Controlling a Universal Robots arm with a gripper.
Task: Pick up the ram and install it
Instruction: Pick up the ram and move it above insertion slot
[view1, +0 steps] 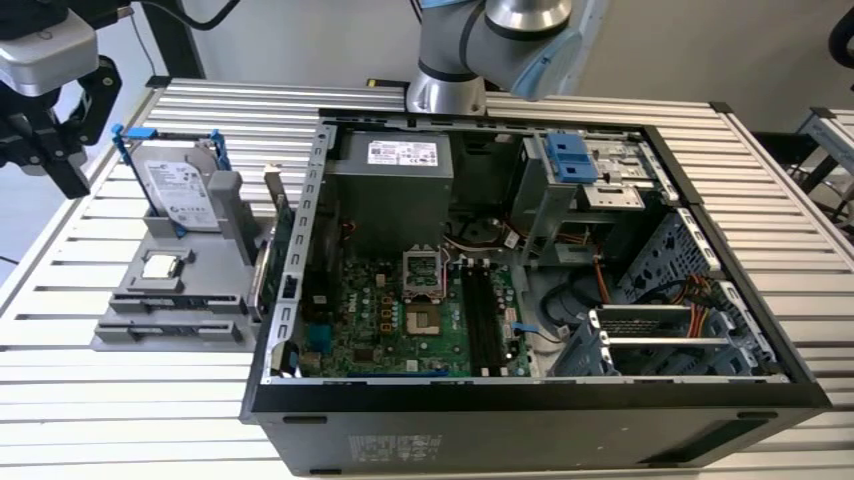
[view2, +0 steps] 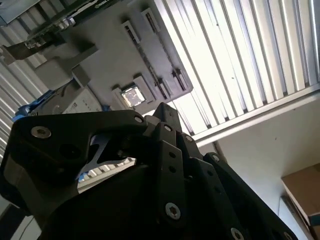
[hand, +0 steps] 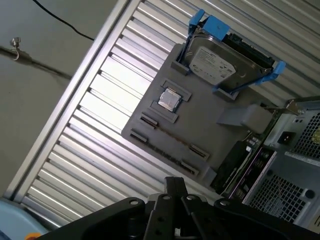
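Ram (hand: 172, 136): thin greenish circuit-board stick, edge-up in a grey slotted tray (hand: 210, 120) on the slatted counter (hand: 100, 115). It sits below the black hand (view1: 51, 150), well apart. Hand's opening: closed. Judged light, stiff, fragile; grip the flat faces mid-length.

"Where does your arm stand?"

"My arm (view1: 461, 60) rises from the far edge of the table (view1: 134, 400) in the exterior view. It has grey joints and one pale blue cap."

"And the gripper?"

"My gripper (view1: 54, 150) hangs high near the table's far corner, at the exterior view's left. It is black, under a pale wrist block, and points downward. Both wrist views show its dark linkage."
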